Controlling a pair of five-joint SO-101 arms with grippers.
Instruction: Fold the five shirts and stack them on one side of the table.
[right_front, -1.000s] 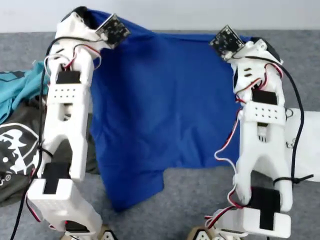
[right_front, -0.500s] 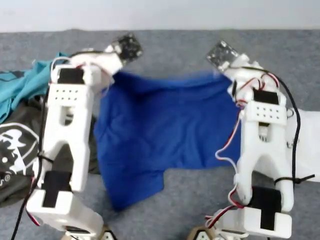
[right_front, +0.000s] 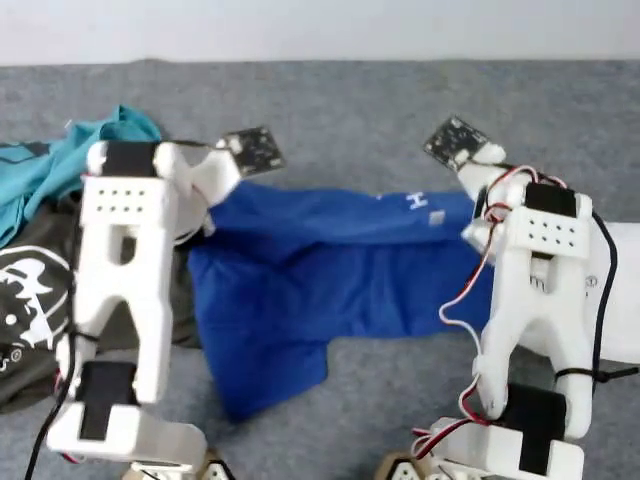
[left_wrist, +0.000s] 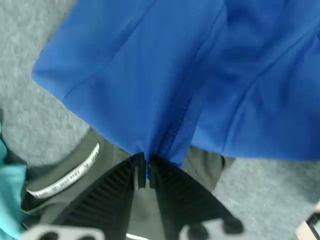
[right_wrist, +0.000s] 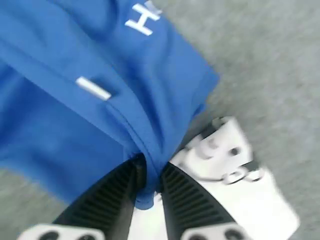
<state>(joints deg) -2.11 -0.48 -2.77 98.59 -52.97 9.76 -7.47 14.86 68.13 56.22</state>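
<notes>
Blue shirt (right_front: 330, 270) has had its far edge hauled back toward the arms, and it's doubled over itself mid-table (right_front: 350, 110). Left gripper (left_wrist: 143, 164) pinches one end of the fold, right gripper (right_wrist: 150, 169) nips the other. Teal shirt (right_front: 50, 170) and dark shirt (right_front: 30, 290) lie heaped just left of it

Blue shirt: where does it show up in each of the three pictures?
High view: the blue shirt lies mid-table, between the two arms.
Left wrist view: it spreads away from the left fingers, which pinch its edge.
Right wrist view: likewise from the right fingers.
Shared landmark: the grey table under it.
</notes>
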